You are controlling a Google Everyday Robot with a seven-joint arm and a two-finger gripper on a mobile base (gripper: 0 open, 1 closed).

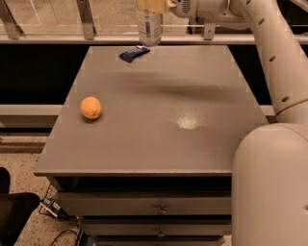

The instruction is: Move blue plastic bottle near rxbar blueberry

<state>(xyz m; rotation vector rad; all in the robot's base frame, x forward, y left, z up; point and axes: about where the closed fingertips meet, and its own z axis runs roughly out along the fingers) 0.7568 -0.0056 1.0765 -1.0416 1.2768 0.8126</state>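
While the gripper (pixel 152 5) hung over the far edge of the grey worktop (pixel 192 86), its fingers pinched the clear, blue-labelled plastic bottle (pixel 148 26) | flat navy rectangular rxbar wrapper (pixel 134 53) lay on the worktop just below the fingers, slightly left | round orange fruit (pixel 91 107) sat well apart, nearer and left

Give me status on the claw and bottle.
Claw above far edge of grey table, shut on clear plastic water bottle. Bottle upright, just behind dark navy snack bar wrapper. Round orange fruit well clear.

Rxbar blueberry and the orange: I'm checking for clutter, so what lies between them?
Only bare tabletop separates the rxbar blueberry from the orange in the camera view. The claw, at the top edge, grips the blue plastic bottle beside the bar.
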